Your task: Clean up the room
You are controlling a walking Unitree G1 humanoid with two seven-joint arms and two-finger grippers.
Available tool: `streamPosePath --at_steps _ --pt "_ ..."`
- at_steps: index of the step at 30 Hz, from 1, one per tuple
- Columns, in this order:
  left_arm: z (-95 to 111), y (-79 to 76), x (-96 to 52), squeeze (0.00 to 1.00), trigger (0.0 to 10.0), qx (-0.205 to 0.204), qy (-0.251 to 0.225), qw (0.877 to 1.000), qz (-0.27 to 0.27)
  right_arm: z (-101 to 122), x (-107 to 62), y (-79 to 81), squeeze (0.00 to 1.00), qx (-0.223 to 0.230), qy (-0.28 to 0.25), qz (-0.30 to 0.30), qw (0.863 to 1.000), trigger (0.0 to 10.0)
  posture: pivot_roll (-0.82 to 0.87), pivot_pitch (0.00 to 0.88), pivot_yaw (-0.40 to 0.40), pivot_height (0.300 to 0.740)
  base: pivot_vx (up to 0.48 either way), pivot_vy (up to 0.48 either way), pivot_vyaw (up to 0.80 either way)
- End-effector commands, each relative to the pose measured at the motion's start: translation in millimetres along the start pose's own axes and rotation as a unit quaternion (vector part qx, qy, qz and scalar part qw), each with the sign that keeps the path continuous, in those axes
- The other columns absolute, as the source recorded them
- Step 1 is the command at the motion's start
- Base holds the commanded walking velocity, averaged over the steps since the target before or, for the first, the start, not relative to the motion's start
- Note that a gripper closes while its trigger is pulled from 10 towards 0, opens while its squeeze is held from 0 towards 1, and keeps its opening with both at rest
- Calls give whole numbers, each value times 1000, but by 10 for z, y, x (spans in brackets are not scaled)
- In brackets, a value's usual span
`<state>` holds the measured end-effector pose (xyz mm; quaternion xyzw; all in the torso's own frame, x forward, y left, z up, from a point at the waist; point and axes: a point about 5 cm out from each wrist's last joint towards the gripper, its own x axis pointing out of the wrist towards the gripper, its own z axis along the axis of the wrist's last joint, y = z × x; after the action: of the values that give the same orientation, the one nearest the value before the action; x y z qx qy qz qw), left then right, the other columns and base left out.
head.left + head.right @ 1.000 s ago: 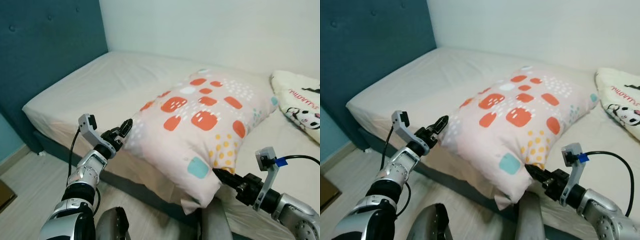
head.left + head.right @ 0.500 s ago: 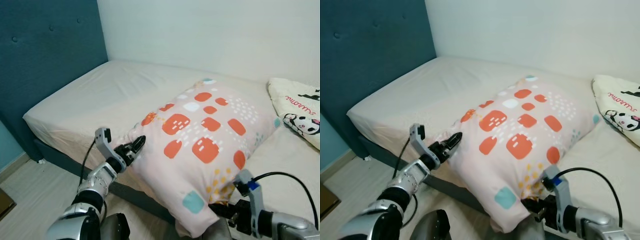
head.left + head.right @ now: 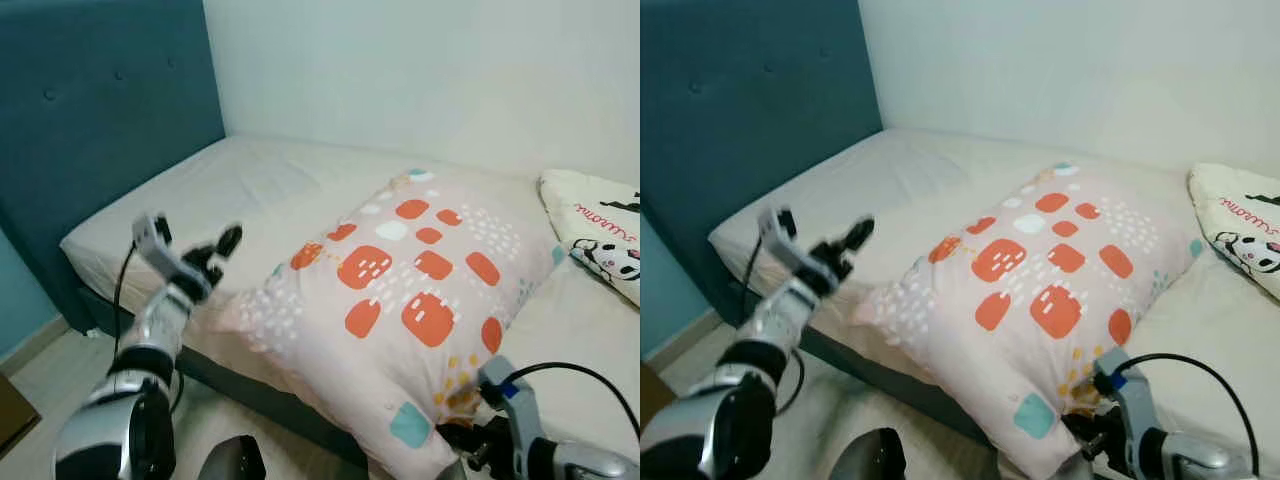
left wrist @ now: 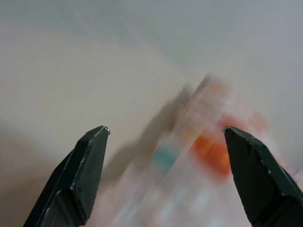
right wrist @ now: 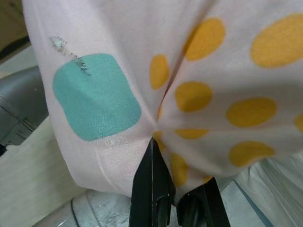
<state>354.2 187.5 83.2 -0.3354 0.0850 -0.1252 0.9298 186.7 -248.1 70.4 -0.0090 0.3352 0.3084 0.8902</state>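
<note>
A big soft pillow [image 3: 420,300] lies on the bed [image 3: 250,190], with one corner hanging over the near edge. It is pale pink with orange-red patches, small white marks, yellow dots and a few blue-green squares. The right tool [image 5: 173,187] has its two black fingers pinched tight on the cloth at that near corner. The left tool [image 3: 215,250] is up in the air beside the pillow's other end, fingers wide apart, holding nothing. A panda blanket [image 3: 605,235] lies further along the bed.
</note>
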Motion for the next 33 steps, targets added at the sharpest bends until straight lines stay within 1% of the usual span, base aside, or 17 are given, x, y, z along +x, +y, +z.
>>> streamPosePath --at_steps 1,3,4,7,10,14,18,20,23,24,25,27,28,30,31,32,33 --pt "-112 60 -59 0 10000 22 27 999 6 -60 -53 37 0 -4 21 17 1000 0 -103 6 63 485 0 0 0" --pt "-243 99 -125 0 10000 39 59 997 -7 -169 -118 68 0 -15 65 29 997 0 -105 17 57 485 0 0 0" --pt "-243 99 -125 0 10000 39 59 997 -7 -169 -118 68 0 -15 65 29 997 0 -105 17 57 485 0 0 0" --pt "-364 19 -129 0 10000 80 112 988 -65 -357 -246 -18 0 -35 144 -1 989 0 -103 29 59 485 0 0 0" --pt "-329 -45 -81 0 10000 87 115 986 -84 -423 -288 -51 0 -37 165 -15 985 0 -102 27 63 485 0 0 0" --pt "-245 -141 -4 0 10000 79 102 986 -106 -526 -345 -59 0 -33 194 -28 980 0 -104 27 71 485 0 0 0" --pt "-215 -309 76 0 10000 52 99 981 -161 -624 -444 -65 0 -26 227 -55 972 0 -116 41 87 485 0 0 0" --pt "-222 -397 98 0 10000 25 102 975 -198 -649 -467 -42 0 -22 231 -59 971 0 -121 44 92 485 0 0 0" --pt "-298 -487 97 0 10000 25 127 962 -240 -663 -495 -3 0 -20 235 -58 970 0 -137 56 98 485 0 0 0" --pt "-298 -487 97 0 10000 25 127 962 -240 -663 -495 -3 0 -20 235 -58 970 0 -137 56 98 485 0 0 0" --pt "-372 -543 93 0 10000 29 146 953 -263 -673 -508 11 0 -19 237 -57 970 0 -137 56 98 485 0 0 0" --pt "-647 -700 63 0 10000 79 208 922 -317 -689 -525 56 0 -18 241 -51 969 0 -158 87 100 485 0 0 0" --pt "-647 -700 63 0 10000 79 208 922 -317 -689 -525 56 0 -18 241 -51 969 0 -158 87 100 485 0 0 0" --pt "-797 -789 66 0 10000 123 239 905 -329 -684 -535 118 0 -19 242 -40 969 0 -168 106 99 485 0 0 0" --pt "-797 -789 66 0 10000 123 239 905 -329 -684 -535 118 0 -19 242 -40 969 0 -168 106 99 485 0 0 0" --pt "-760 -802 136 0 10000 173 231 910 -297 -691 -546 198 0 -23 249 -25 968 0 -184 138 99 485 0 0 0" --pt "-727 -800 166 0 10000 192 224 913 -281 -699 -551 228 0 -24 253 -20 967 0 -185 141 100 485 0 0 0"
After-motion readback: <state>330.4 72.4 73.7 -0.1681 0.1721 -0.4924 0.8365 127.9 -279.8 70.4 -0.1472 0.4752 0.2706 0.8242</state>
